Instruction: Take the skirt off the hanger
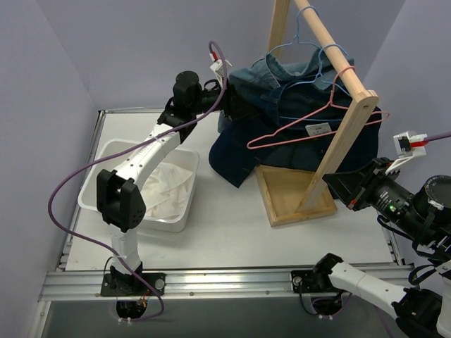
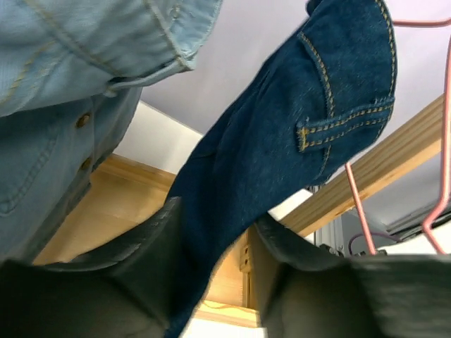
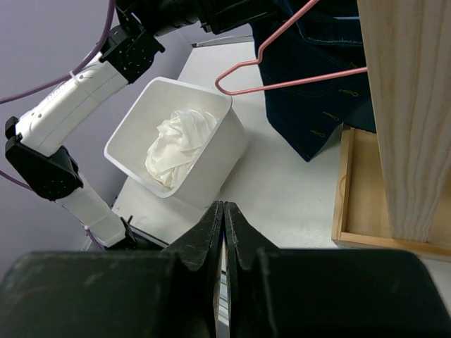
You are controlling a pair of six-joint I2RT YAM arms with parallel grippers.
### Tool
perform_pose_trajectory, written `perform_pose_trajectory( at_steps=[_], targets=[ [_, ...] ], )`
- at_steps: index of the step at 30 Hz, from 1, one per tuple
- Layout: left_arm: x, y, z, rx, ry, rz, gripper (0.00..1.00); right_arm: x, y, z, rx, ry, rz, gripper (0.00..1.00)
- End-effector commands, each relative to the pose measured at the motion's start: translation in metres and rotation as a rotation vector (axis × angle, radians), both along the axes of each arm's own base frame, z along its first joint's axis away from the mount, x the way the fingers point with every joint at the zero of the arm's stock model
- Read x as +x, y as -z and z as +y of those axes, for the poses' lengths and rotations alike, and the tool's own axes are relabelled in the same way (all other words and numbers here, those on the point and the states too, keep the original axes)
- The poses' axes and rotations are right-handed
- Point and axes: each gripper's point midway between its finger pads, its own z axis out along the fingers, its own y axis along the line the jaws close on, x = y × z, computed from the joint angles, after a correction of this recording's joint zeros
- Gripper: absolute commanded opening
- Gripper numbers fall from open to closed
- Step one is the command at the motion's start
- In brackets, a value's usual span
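Note:
The white skirt [image 1: 169,184] lies crumpled inside the white bin [image 1: 106,155], also seen as a skirt [image 3: 180,143] in the right wrist view. The pink hanger [image 1: 296,127] hangs bare from the wooden rail, in front of a dark-blue denim garment [image 1: 282,144]. My left gripper [image 1: 232,105] reaches into the hung clothes. Its jaws stand apart, with a fold of the dark denim [image 2: 282,141] running between the fingers against the left one; the left gripper [image 2: 215,215] leaves a gap at the right finger. The pink hanger [image 2: 359,204] shows to its right. My right gripper [image 3: 223,208] is shut and empty, by the rack's right side [image 1: 342,186].
A wooden rack [image 1: 338,141] stands on a flat wooden base [image 1: 292,193] at centre right. A light-blue denim shirt [image 1: 282,70] and light-blue wire hangers [image 1: 303,46] hang on its rail. Purple cables loop beside the left arm.

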Motion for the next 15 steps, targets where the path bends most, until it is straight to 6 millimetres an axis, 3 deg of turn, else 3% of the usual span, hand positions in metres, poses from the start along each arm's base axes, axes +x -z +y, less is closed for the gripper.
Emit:
perform_pose_trajectory(
  at_steps=[1, 6, 7, 15],
  targets=[
    [-0.016, -0.026, -0.006, 0.031, 0.013, -0.107, 0.46, 0.001, -0.006, -0.001, 0.0, 0.006, -0.02, 0.0],
    [-0.032, -0.044, -0.017, -0.009, 0.078, -0.112, 0.06, 0.0, -0.008, -0.002, 0.009, 0.007, -0.022, 0.0],
    [-0.038, -0.048, -0.017, -0.016, 0.103, -0.113, 0.03, -0.001, -0.008, -0.003, 0.011, 0.009, -0.022, 0.0],
    [-0.063, -0.099, 0.0, -0.128, 0.125, -0.198, 0.02, -0.005, -0.007, -0.005, 0.018, 0.009, -0.018, 0.0]
  ],
)
